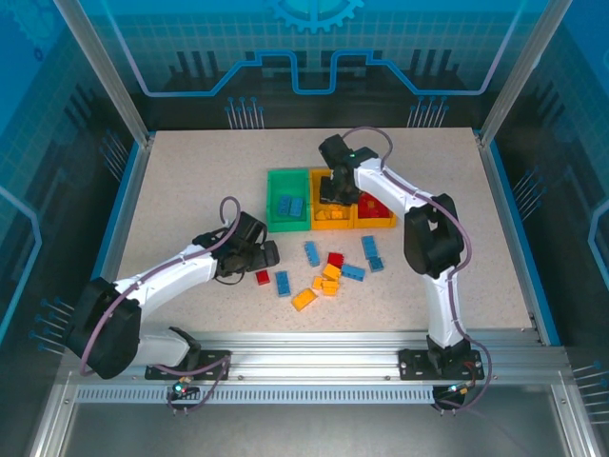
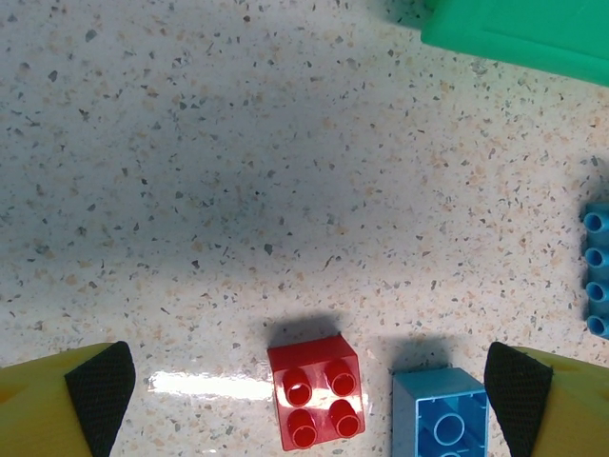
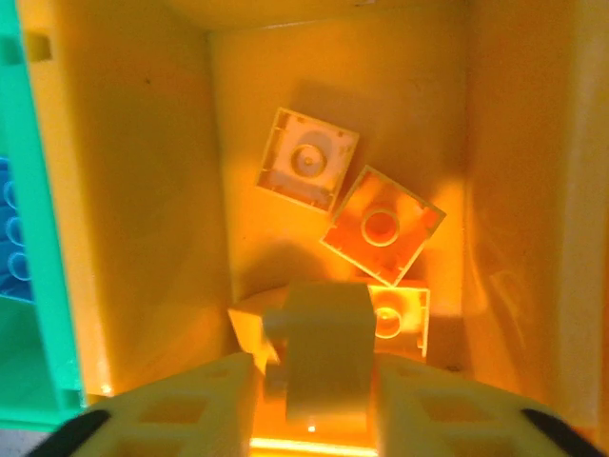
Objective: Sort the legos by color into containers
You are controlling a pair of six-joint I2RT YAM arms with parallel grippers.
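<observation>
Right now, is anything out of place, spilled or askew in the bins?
Nothing stands out. Blue bricks sit in the green bin, yellow and orange bricks in the middle bin, red bricks in the right bin. Those in the middle bin lie tumbled, undersides up, harmlessly.

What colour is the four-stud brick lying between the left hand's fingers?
The brick is red, clearest in the left wrist view.

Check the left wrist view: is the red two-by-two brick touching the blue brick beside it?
No, a strip of bare speckled table separates the red brick from the blue brick.
</observation>
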